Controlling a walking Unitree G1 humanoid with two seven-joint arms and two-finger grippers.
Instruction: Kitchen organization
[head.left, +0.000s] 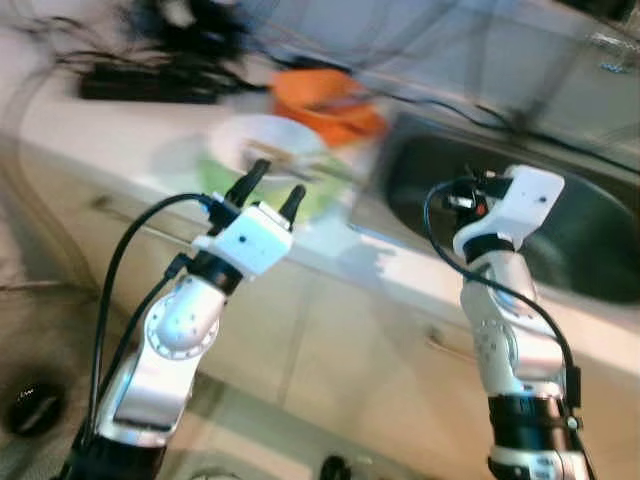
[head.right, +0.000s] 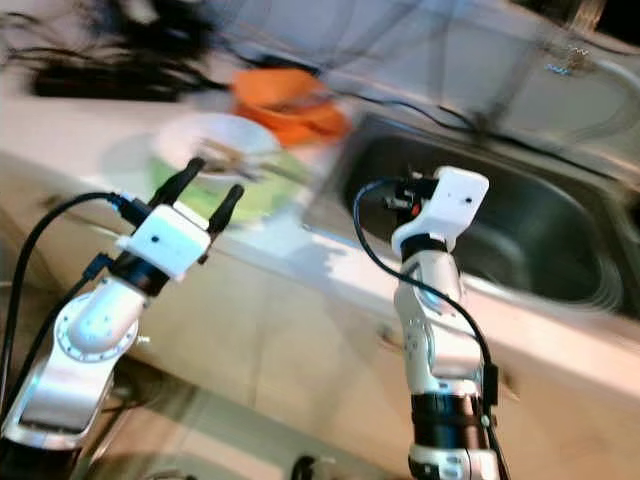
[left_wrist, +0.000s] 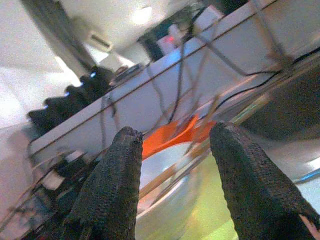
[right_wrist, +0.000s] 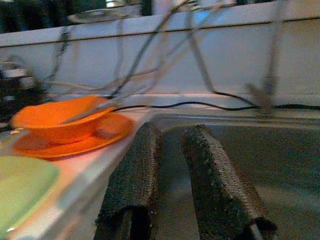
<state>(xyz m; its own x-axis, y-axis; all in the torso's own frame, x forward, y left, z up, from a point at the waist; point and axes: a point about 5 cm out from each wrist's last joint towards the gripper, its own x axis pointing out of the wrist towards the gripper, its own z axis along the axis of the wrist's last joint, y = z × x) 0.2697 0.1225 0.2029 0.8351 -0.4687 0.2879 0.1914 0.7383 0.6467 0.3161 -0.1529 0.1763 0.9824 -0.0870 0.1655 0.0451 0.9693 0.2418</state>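
Here, from the head views, the left gripper hovers spread before the white bowl on the green plate. Its wrist view shows them between its fingers. The right gripper, fingers slightly parted, faces the sink, with the orange bowl beside it.

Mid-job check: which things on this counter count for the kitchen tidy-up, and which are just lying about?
For the job:
- white bowl on the green plate, left gripper open in front of it
- orange bowl on the orange plate
- sink, right gripper at its rim

Just lying about:
- black power strip
- cables along the wall
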